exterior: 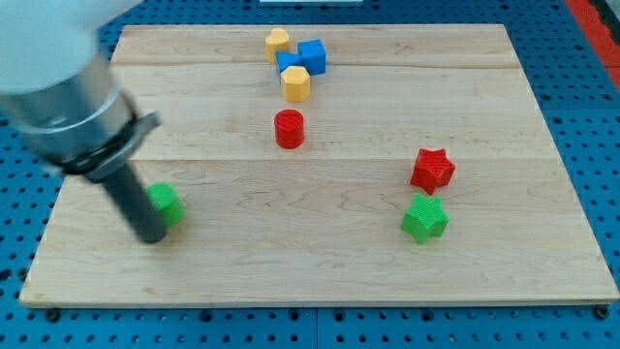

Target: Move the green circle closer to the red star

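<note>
The green circle [168, 203] lies at the view's left on the wooden board [320, 271], partly hidden by my rod. My tip [151, 237] rests on the board at the green circle's lower left, touching or nearly touching it. The red star [432, 169] lies far to the view's right. A green star [424, 218] sits just below the red star.
A red cylinder [289, 128] stands in the upper middle. Above it cluster a yellow hexagon [295, 83], two blue blocks [312, 55] and a yellow block [278, 43]. The board's left edge is close to my tip. The arm's grey body [58, 78] fills the upper left.
</note>
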